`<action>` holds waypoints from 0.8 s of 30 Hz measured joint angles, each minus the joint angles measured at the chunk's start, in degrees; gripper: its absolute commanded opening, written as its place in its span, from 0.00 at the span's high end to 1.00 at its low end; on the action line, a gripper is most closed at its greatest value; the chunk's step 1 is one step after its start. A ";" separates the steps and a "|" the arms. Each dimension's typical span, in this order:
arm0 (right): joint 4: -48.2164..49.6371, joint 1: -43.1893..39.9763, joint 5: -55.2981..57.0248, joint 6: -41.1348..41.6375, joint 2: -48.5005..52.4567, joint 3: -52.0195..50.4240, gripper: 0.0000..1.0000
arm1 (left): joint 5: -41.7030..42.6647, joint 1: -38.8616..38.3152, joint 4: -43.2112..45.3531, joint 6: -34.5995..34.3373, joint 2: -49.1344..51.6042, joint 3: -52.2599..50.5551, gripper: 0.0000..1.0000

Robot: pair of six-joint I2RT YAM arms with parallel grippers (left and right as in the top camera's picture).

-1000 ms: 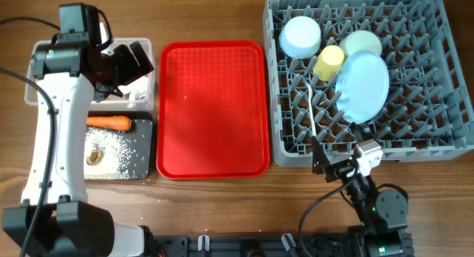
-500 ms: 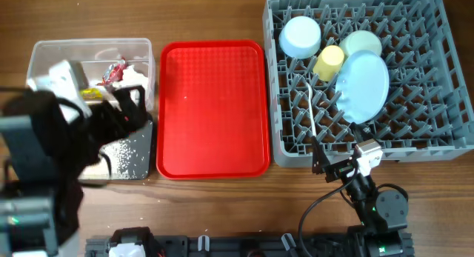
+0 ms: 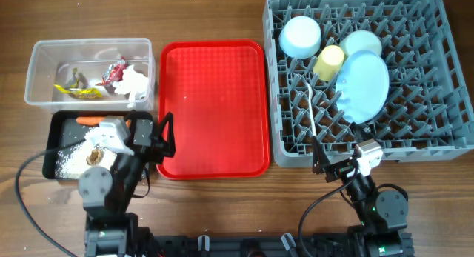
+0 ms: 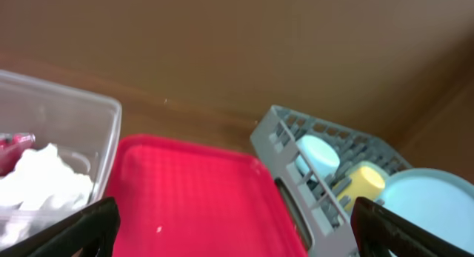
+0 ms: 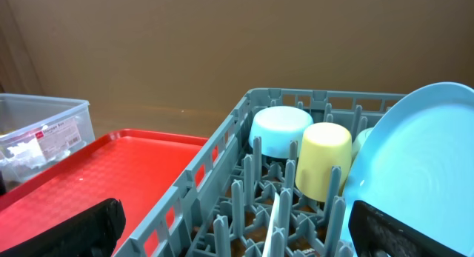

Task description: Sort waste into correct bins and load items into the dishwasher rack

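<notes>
You have a flat red rectangular plastic serving tray (image 3: 213, 109) lying level on the brown wood-grain table (image 3: 207, 12). In the overhead view it sits about mid-width, its long sides running from the near edge toward the far one. Its floor carries a fine raised grid texture, and its rim has rounded corners. Behind the table, both wrist views show you a plain brown wall (image 5: 222, 49).
</notes>
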 measured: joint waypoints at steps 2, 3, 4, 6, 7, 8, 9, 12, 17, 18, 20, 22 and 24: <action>0.00 0.00 0.00 0.00 0.00 0.00 0.00 | 0.42 0.00 2.91 0.02 -2.84 -4.66 0.00; -0.02 0.00 0.00 0.00 0.00 0.00 0.00 | 0.44 0.00 3.19 0.02 -3.67 -5.75 0.00; 0.00 0.00 0.00 0.00 0.00 0.00 0.00 | 0.46 0.00 3.30 0.02 -4.39 -6.67 0.00; 0.00 0.00 0.02 0.00 0.00 0.00 0.00 | 0.46 0.00 3.39 0.04 -5.81 -8.37 0.00; 0.00 0.00 0.00 0.00 0.00 0.00 0.00 | 0.46 0.00 3.43 0.02 -6.47 -9.22 0.00; -0.02 0.00 0.00 0.00 0.00 0.00 0.00 | 0.46 0.00 3.50 0.04 -7.13 -10.19 0.00; 0.00 0.00 0.00 0.00 0.00 0.00 0.00 | 0.46 0.00 3.54 0.04 -7.72 -11.02 0.00; -0.02 0.00 0.00 0.00 0.00 0.00 0.00 | 0.26 0.00 0.35 0.04 -9.88 -12.81 0.00; 0.00 0.00 0.02 0.00 0.00 0.00 0.00 | -6.19 0.00 -3.69 0.07 -13.62 -13.00 0.00; 0.00 0.00 0.02 0.00 0.00 0.00 0.00 | -8.11 0.00 -4.28 0.07 -14.19 -13.00 0.00; 0.00 0.00 0.00 0.00 0.00 0.00 0.00 | -11.37 0.00 -5.73 0.09 -15.34 -13.00 0.00; 0.00 0.00 0.00 0.00 0.00 0.00 0.00 | -13.22 -0.57 -7.32 1.51 -16.35 -13.00 0.00; 0.00 0.00 0.02 0.00 0.00 0.00 0.00 | -14.32 -2.86 -8.37 5.20 -17.55 -13.00 0.00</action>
